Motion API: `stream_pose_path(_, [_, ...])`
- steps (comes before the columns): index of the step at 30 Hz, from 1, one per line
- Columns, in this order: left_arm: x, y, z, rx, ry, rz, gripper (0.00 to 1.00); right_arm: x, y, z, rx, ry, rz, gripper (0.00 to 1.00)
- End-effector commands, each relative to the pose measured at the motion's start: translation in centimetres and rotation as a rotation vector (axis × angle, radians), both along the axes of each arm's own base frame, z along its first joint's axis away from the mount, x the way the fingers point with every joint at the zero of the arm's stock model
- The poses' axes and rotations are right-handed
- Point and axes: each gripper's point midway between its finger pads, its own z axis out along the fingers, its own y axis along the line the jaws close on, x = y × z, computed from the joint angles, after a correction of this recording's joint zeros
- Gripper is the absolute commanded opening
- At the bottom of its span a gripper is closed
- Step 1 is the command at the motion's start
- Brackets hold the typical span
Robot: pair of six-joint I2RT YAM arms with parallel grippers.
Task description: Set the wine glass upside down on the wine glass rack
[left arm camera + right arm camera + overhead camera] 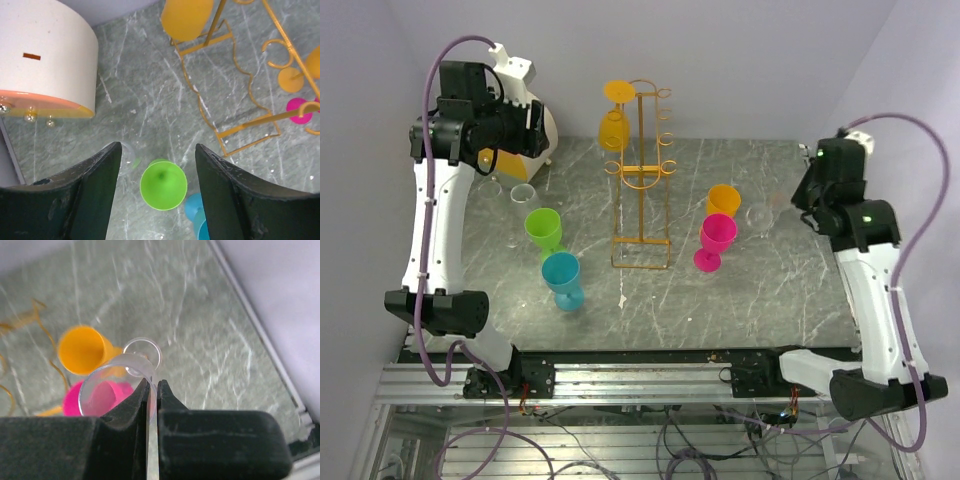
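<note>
Where lilac walls (pixel 740 60) end, marbled tabletop (pixel 760 300) bears rack (pixel 640 178).

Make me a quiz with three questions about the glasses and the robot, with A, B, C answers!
1. Seen from the top camera, where is the green glass?
A. left of the rack
B. right of the rack
C. hanging on the rack

2. What colour is the glass standing right next to the pink glass?
A. blue
B. green
C. orange

3. What is the right gripper doing?
A. standing wide open over nothing
B. shut on the rim of the clear glass
C. shut on the pink glass

Answers:
1 A: the top view shows it standing on the table to the rack's left.
2 C: the orange glass stands just behind the pink one.
3 B: the right wrist view shows its fingers pinched together on the thin clear rim.
</note>
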Motion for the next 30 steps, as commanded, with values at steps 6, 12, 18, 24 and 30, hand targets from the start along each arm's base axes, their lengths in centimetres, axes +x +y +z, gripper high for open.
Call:
stream_pose_path(6, [-3.2,-2.4,7.2,-0.317,-0.045,0.069,0.68,-0.4,-0.4,14.1,0.034,-0.427,0.008,0.0])
stream_pose_path(12, [-4.8,-7.4,12.0,-0.755,0.033,-0.043,0.63,1.2,1.2,19.0,0.153,-0.667,0.047,0.0])
stream_pose_path(18, [-4.6,-10.9,16.8,-1.192,0.15,-0.127,0.63,4.0,4.4,21.4,0.35,-0.865,0.138,0.0])
stream_pose_path(24, [-2.4,-12.1,17.5,-1.334,0.215,-0.028,0.62,5.8,8.2,22.8,0.411,-0.985,0.158,0.0])
stream_pose_path(30, [-0.7,-12.8,17.0,-1.41,0.27,0.03,0.61,4.8,15.8,23.9,0.36,-1.094,0.227,0.0])
